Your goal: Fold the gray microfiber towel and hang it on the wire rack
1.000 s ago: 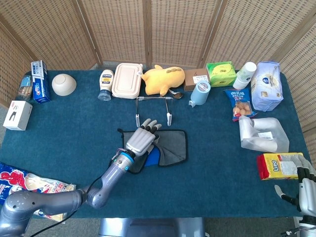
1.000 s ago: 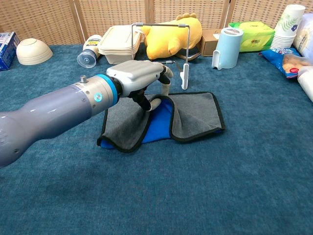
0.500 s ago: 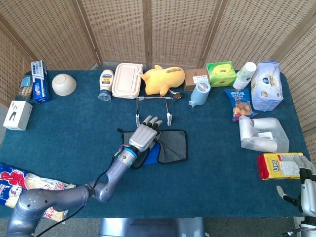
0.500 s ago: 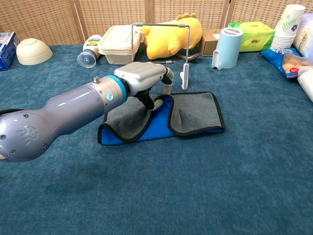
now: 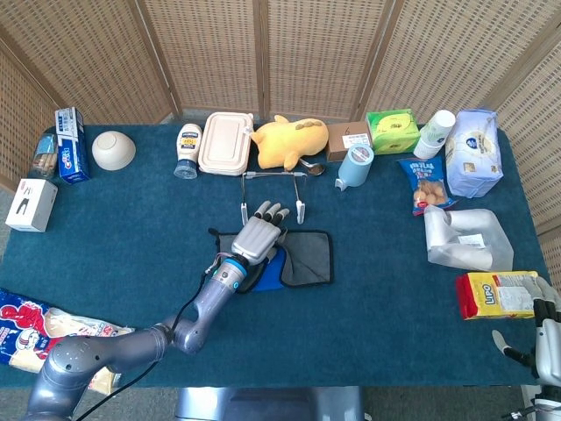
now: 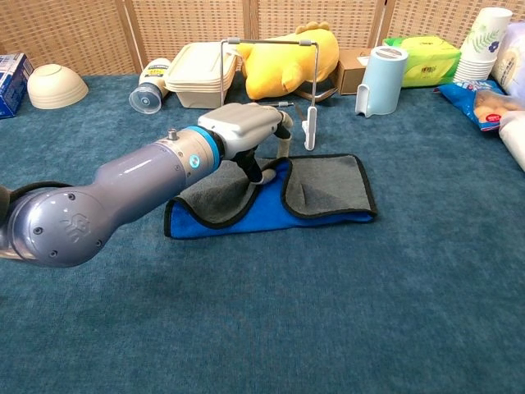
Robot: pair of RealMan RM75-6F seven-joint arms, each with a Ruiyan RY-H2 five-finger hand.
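Blue-green carpet-like cloth covers the table [image 5: 105, 228], with wicker screens [image 5: 307, 53] standing behind it. All positions below are taken from the wire rack [image 5: 272, 189], which stands upright near mid-table.

The gray microfiber towel [image 6: 324, 187] lies flat just in front of the rack, partly folded: gray flaps turned over at both ends, blue underside [image 6: 246, 220] exposed between them. Its rear edge lies near the rack's feet; contact cannot be confirmed.

The left hand [image 6: 246, 131] is over the towel's left portion, palm down, fingers bent downward with tips at the cloth by the fold. Whether they pinch the fabric cannot be told. Its forearm crosses the towel's left end and hides part of it.

The right hand [image 5: 542, 338] shows only partly, far right and forward of the rack at the table edge; its finger posture cannot be told.

Behind the rack: yellow plush toy [image 5: 289, 140], cream lidded box [image 5: 224, 142], mayonnaise bottle [image 5: 187, 149] lying on its side. Right-rear: pale blue mug [image 5: 354, 167], green tissue pack [image 5: 392, 130]. Far left-rear: upturned bowl [image 5: 113, 149]. Nothing stands between towel and rack.
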